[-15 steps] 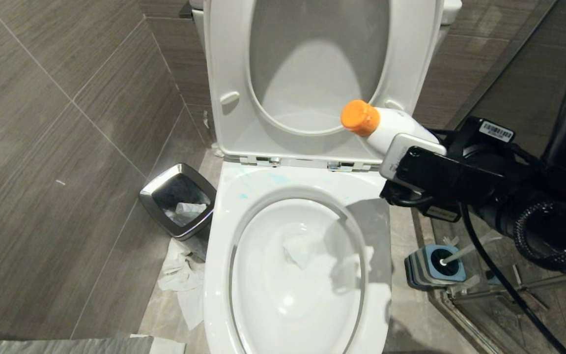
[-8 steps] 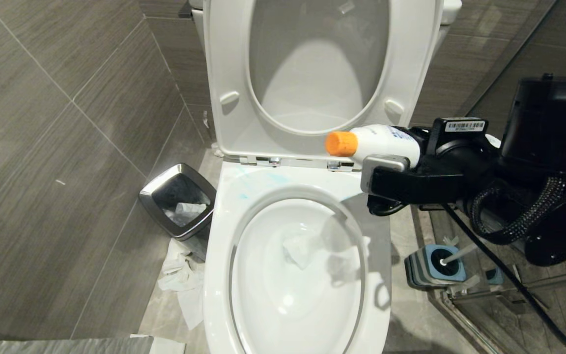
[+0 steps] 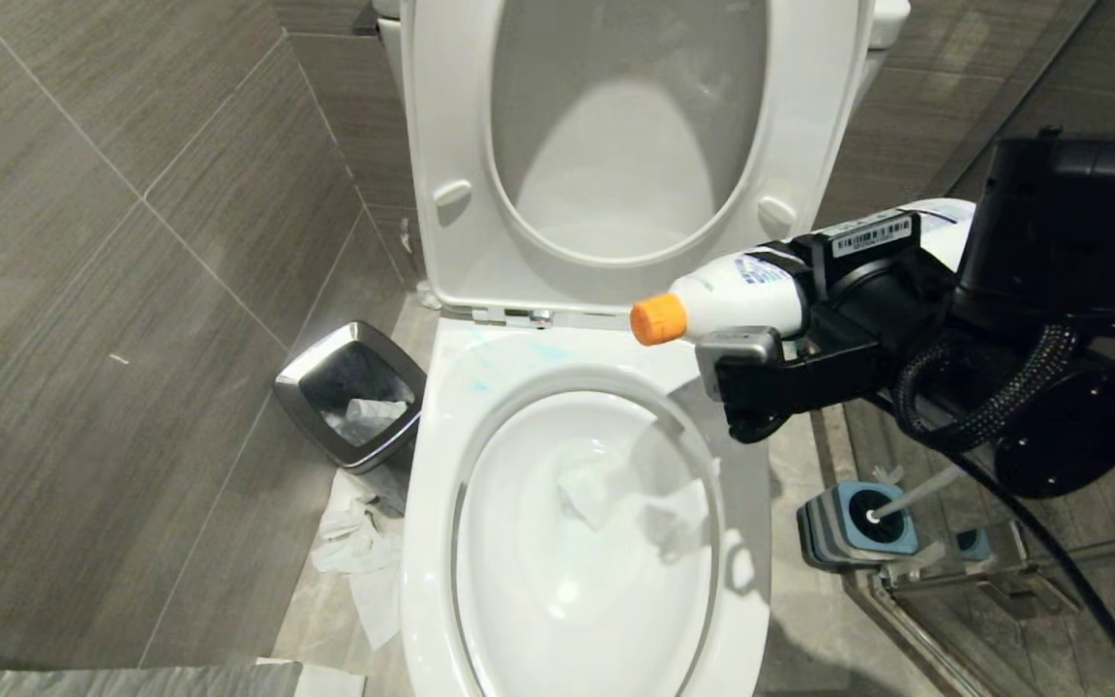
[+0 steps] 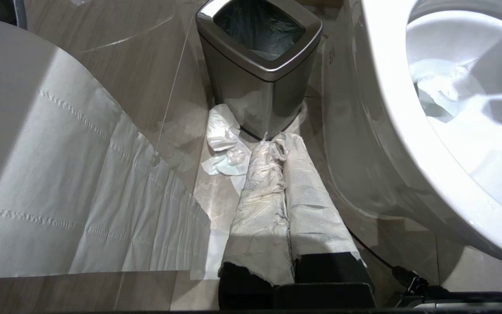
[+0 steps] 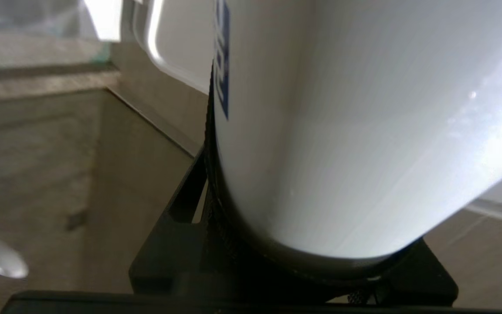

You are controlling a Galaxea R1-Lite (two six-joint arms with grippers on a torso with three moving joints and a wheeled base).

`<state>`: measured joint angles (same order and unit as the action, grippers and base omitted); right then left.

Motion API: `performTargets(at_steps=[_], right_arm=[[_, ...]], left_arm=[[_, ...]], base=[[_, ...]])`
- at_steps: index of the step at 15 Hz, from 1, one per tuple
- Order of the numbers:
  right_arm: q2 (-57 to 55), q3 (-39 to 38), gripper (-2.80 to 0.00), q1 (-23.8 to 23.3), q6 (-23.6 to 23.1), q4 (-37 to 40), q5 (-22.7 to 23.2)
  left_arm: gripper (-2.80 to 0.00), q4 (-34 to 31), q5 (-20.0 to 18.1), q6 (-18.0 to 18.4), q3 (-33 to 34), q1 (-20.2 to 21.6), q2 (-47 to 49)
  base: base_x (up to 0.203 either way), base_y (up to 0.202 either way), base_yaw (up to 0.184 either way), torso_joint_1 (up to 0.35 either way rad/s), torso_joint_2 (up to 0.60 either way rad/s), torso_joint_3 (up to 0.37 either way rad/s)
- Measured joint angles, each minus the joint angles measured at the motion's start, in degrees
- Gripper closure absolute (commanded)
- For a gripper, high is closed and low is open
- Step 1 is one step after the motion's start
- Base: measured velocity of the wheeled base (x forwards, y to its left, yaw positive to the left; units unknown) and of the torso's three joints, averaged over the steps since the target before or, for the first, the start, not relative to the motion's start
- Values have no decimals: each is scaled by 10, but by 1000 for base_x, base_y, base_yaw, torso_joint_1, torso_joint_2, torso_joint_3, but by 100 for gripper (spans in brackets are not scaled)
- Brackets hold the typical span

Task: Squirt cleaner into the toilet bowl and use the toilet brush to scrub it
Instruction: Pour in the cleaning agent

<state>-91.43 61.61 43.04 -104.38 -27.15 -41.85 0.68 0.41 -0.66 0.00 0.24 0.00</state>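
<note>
Toilet bowl under right hand's bottle

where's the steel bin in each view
head view: steel bin on the floor, on the robot's left of the toilet bowl.
left wrist view: steel bin beyond the shut left gripper.
right wrist view: not in it.
shared landmark: crumpled tissue on the floor by the bin.

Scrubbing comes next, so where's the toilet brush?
In the head view, the toilet brush stands in its holder on the floor right of the toilet bowl, below the right gripper.
</note>
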Motion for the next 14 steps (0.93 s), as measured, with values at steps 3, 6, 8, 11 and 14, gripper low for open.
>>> performTargets(at_steps=[3,6,8,11,14], right_arm=[[-2,12,0,0,-93,-20,-3],[-7,14,0,1,-193,-91,-6],[-7,14,0,3,-231,-111,-5],[-7,10,0,18,-243,-111,-5],[-6,9,0,38,-300,-129,-3]], left_arm=[[0,0,0,0,0,0,0],[0,0,0,0,0,0,0],[0,0,0,0,0,0,0],[0,0,0,0,0,0,0],[0,0,0,0,0,0,0]], base=[[0,0,0,0,0,0],[0,0,0,0,0,0],[0,0,0,0,0,0],[0,0,0,0,0,0],[0,0,0,0,0,0]])
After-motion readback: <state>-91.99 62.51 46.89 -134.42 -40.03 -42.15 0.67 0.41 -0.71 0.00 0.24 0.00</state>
